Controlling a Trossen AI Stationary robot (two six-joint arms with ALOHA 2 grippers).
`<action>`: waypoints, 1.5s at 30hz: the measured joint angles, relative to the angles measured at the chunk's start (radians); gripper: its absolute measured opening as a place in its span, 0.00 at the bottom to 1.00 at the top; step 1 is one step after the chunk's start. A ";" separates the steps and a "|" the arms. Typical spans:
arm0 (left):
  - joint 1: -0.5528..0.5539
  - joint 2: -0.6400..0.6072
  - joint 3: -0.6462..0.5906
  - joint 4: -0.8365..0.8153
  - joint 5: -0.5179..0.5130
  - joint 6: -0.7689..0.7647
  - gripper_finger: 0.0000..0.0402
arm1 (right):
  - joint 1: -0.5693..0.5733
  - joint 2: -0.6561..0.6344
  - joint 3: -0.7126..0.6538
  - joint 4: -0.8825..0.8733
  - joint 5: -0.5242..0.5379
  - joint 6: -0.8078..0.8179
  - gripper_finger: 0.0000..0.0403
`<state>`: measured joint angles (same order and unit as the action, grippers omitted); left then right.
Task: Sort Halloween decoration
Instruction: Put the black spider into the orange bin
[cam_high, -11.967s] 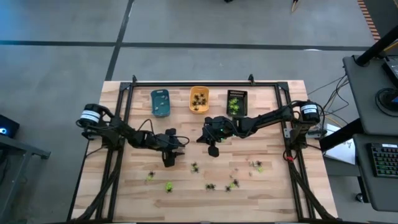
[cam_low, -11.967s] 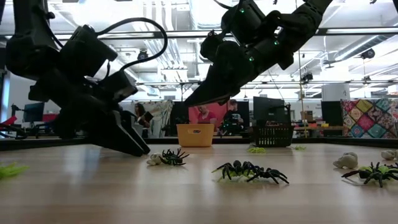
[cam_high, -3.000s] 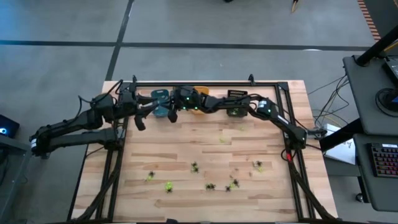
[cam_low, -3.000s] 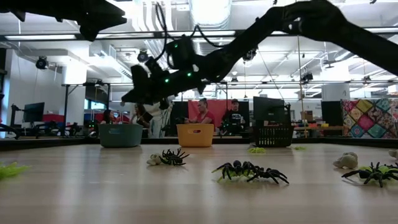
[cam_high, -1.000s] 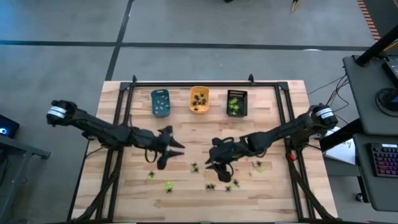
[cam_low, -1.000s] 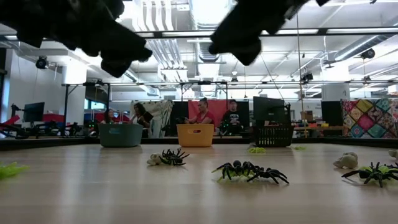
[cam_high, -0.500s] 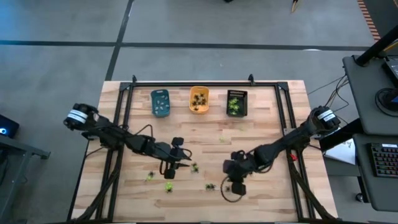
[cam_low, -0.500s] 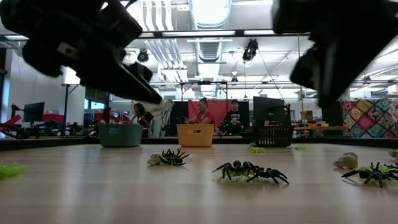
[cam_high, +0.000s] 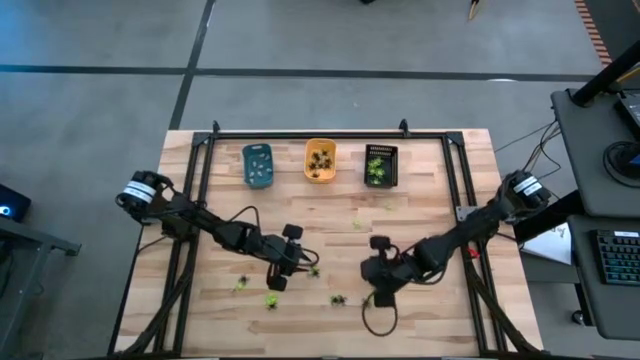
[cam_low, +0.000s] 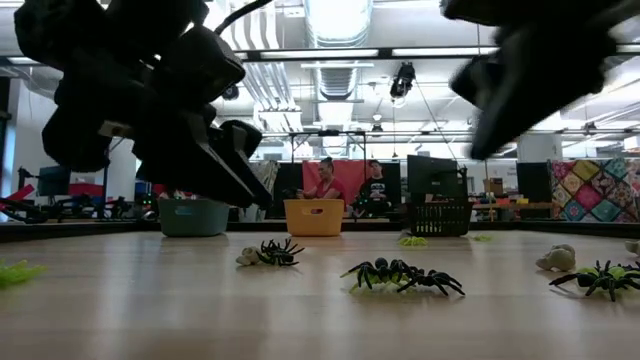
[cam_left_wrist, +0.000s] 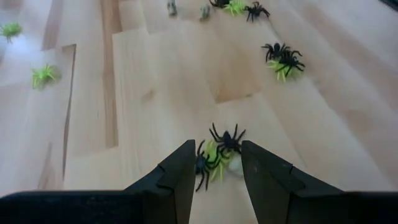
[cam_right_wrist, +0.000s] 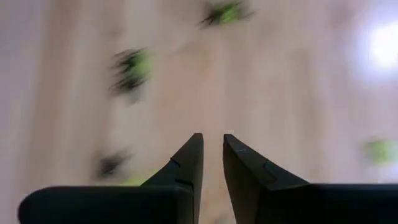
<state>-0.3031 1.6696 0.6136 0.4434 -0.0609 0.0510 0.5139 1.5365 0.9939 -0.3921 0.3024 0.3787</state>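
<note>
Tiny spider figures, black, yellow-green and pale, lie scattered on the near half of the wooden table (cam_high: 330, 215). My left gripper (cam_left_wrist: 216, 149) is open and hangs low over one cluster (cam_left_wrist: 221, 154) of black spiders, a yellow-green one and a pale one. Its fingers stand on either side of the cluster, apart from it. The same cluster (cam_low: 272, 253) shows in the low view under the left gripper (cam_low: 238, 190). My right gripper (cam_right_wrist: 212, 138) is open by a narrow gap with nothing between the fingers. It hovers over the near middle (cam_high: 378, 290), and its wrist view is blurred.
A blue tray (cam_high: 258, 165), an orange tray (cam_high: 320, 160) and a black tray (cam_high: 380, 165) stand in a row at the far edge, each with figures inside. More spiders lie at the near left (cam_high: 240, 283) and near middle (cam_high: 338, 299). People sit in the room beyond.
Both grippers have come from mid-table toward the near edge. The left one has moved near and right, rising over the spider cluster. The right one swung toward the near right, then edged back slightly.
</note>
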 joint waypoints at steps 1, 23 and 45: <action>0.000 0.001 0.000 -0.005 0.000 0.014 0.28 | -0.012 -0.006 0.000 0.001 0.033 -0.042 0.13; 0.015 0.080 0.001 -0.025 -0.105 0.123 0.28 | -0.134 -0.016 0.000 0.283 0.061 -0.189 0.11; 0.013 0.086 0.002 -0.023 -0.052 0.153 0.40 | -0.135 0.035 0.000 0.324 0.061 -0.151 0.11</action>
<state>-0.2897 1.7553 0.6157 0.4207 -0.1125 0.2045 0.3790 1.5715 0.9936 -0.0678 0.3634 0.2281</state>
